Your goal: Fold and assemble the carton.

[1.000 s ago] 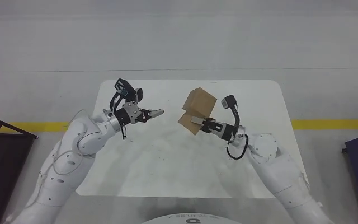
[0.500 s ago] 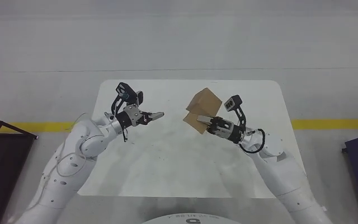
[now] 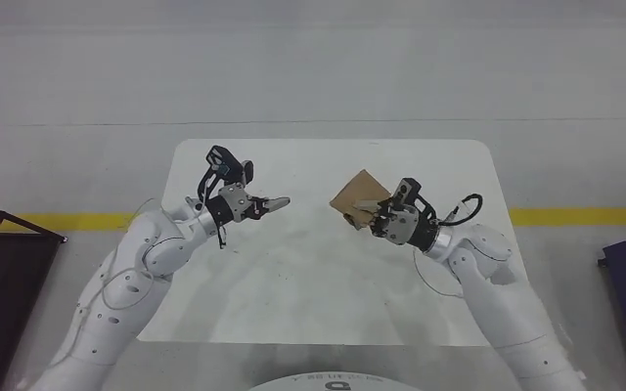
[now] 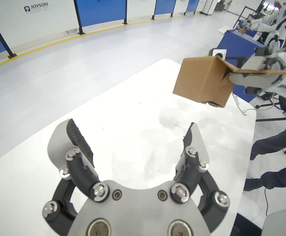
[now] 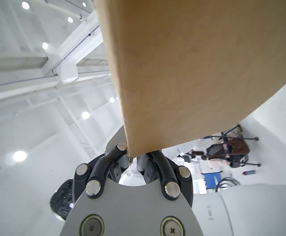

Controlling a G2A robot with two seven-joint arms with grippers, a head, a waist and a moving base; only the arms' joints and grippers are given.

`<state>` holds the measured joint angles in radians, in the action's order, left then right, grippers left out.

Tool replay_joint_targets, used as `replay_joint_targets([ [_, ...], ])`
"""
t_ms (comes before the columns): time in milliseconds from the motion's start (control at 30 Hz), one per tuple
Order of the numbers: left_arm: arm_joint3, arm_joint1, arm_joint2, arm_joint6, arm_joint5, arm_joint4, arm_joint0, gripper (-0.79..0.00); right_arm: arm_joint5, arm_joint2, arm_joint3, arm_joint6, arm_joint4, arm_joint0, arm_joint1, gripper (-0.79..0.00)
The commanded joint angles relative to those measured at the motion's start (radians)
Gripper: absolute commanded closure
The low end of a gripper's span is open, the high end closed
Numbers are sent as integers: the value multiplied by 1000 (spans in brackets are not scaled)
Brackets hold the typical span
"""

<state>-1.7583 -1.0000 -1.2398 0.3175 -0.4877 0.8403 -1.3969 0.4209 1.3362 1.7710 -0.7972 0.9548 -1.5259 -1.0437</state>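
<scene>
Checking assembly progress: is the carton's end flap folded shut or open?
Open: a flap sticks straight out from the carton, not folded in.

A wall sign [image 4: 35,9], made up of a dark logo mark, a line of capital letters and a smaller line beneath, stands on the white wall [image 4: 55,15] beside the blue panels [image 4: 100,9]; it is a brand name, large enough to read in the left wrist view. A short run of small grey characters [image 5: 209,213] stands on the right arm's white cover [image 5: 245,201], too small to make out. A yellow line [image 3: 567,216] marks the floor on either side of the table [image 3: 293,293], and the carton [image 4: 203,80] shows plain brown faces.
</scene>
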Motion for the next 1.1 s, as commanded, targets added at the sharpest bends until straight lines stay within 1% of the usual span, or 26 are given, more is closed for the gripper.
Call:
replay_joint_targets([
  [0, -1, 0, -1, -3, 1, 0, -2, -785, 81, 1, 11, 2, -2, -12, 4, 0],
  [67, -1, -1, -2, -3, 0, 1, -4, -785, 145, -3, 15, 10, -25, -21, 9, 0],
  [133, -1, -1, -3, -5, -1, 2, -7, -785, 188, -9, 9, 8, -37, -27, 13, 0],
  [300, 3, -3, -3, -6, -3, 1, -10, -785, 235, -52, -27, 4, -58, -27, 14, 0],
  [500, 7, -4, -2, -2, -8, -3, -8, -785, 245, -129, -77, -17, -53, 3, 6, 0],
  [633, 13, -6, -1, 0, -10, -5, -6, -785, 242, -168, -114, -4, -58, 31, 0, -3],
  [700, 16, -6, 0, 1, -12, -6, -4, -785, 247, -183, -139, 14, -72, 48, -2, -148],
  [767, 19, -7, 0, 3, -12, -8, -1, -785, 240, -195, -163, 29, -70, 65, -6, -363],
  [833, 22, -8, 2, 6, -17, -8, 3, -785, 232, -208, -183, 46, -72, 81, -9, -366],
  [867, 24, -8, 3, 7, -19, -9, 5, -785, 221, -209, -194, 53, -63, 86, -11, -419],
  [900, 25, -8, 4, 8, -20, -10, 6, -785, 214, -211, -203, 60, -54, 90, -13, -662],
  [933, 26, -9, 5, 10, -22, -10, 8, -785, 205, -210, -210, 67, -46, 95, -14, -785],
  [1067, 31, -10, 6, 12, -23, -12, 14, -785, 174, -192, -228, 96, -15, 104, -17, -785],
])
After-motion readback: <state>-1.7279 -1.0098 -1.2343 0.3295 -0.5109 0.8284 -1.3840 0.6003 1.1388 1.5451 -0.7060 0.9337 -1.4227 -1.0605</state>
